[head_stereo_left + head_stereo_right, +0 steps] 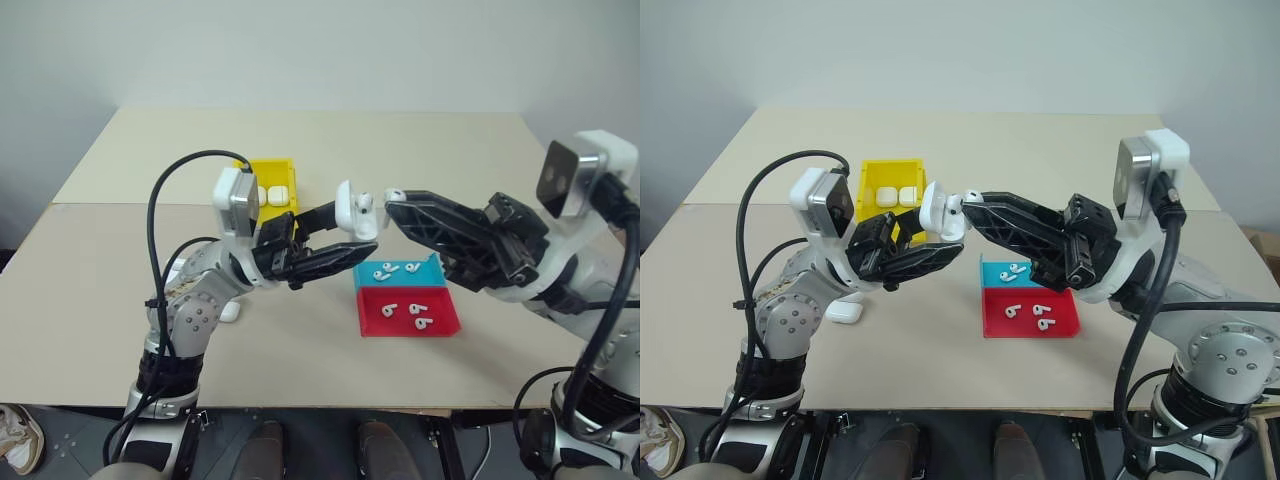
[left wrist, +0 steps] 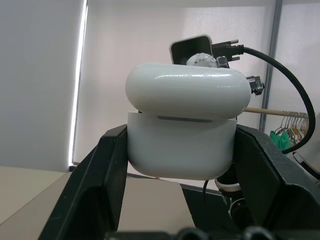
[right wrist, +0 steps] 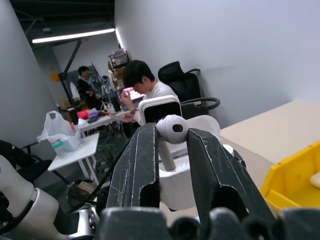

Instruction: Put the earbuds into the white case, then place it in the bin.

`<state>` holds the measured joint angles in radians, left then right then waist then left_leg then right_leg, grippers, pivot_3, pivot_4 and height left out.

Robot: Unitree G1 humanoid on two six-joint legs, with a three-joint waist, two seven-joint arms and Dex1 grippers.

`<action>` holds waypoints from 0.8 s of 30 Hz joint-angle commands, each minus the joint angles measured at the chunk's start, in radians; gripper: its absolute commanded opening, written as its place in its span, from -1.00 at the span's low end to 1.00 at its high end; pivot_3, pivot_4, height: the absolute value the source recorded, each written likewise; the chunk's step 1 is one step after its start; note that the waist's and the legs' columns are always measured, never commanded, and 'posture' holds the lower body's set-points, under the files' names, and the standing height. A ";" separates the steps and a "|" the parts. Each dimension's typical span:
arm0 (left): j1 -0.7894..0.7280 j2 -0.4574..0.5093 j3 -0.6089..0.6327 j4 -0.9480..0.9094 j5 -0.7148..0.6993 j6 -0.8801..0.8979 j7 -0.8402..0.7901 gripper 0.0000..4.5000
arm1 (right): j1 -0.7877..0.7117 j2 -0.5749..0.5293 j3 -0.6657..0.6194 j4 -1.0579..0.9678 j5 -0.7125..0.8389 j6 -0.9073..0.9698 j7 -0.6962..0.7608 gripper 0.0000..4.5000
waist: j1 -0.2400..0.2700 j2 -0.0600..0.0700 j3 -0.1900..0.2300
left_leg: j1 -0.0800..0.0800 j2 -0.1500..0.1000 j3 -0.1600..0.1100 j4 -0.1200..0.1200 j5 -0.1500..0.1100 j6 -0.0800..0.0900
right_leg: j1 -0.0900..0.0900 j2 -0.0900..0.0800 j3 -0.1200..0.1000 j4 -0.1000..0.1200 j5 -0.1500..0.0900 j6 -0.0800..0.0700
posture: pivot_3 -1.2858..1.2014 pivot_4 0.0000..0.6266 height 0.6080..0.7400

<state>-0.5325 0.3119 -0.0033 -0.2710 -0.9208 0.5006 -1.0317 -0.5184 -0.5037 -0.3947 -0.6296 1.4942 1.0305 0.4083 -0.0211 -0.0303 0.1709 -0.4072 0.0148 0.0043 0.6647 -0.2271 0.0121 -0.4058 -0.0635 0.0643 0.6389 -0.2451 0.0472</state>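
holding the white case (image 1: 356,212) clamped lid-up above the table (image 1: 120,270), the left gripper (image 1: 335,240) faces the right gripper (image 1: 395,200), whose narrow jaws pinch an earbud (image 3: 172,129) stem-down just beside the case opening; the bin (image 1: 280,172) lies beyond.

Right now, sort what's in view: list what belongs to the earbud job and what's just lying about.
In the job:
- open case, held by left end effector
- earbud, pinched in right end effector
- loose earbuds in the tray
- yellow bin

Lying about:
- teal-and-red tray
- spare case on the table
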 commanded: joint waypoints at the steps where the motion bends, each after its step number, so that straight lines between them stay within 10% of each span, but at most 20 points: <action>1: 0.000 -0.004 -0.002 -0.029 0.002 -0.010 -0.004 0.26 | 0.003 -0.033 0.025 -0.010 0.045 -0.065 -0.014 -0.71 | 0.001 0.000 0.000 | 0.000 0.000 0.000 0.000 0.000 0.000 | 0.000 0.000 0.000 0.000 0.000 0.000 | 0.03 -0.52 1.00; 18: -0.003 -0.038 -0.008 -0.006 0.051 -0.049 -0.020 0.26 | 0.059 -0.125 0.161 0.019 -0.065 -0.158 0.028 -0.71 | 0.005 0.000 0.000 | 0.000 0.000 0.000 0.000 0.000 0.000 | 0.000 0.000 0.000 -0.001 0.000 0.000 | 0.03 -0.52 1.00; 24: -0.010 -0.051 -0.006 0.009 0.065 -0.063 -0.029 0.26 | 0.083 -0.170 0.181 0.014 -0.127 -0.176 0.116 0.19 | 0.005 0.000 0.000 | -0.001 0.000 0.000 0.000 0.000 0.000 | 0.000 0.000 0.000 -0.001 0.000 0.000 | 0.03 -0.52 1.00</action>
<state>-0.5215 0.2728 -0.0143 -0.2251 -0.8427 0.4728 -1.0428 -0.4439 -0.6599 -0.2277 -0.6009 1.3827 0.8563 0.5003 -0.0156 -0.0304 0.1710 -0.4077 0.0149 0.0044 0.6647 -0.2272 0.0122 -0.4059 -0.0634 0.0642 0.6377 -0.2450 0.0473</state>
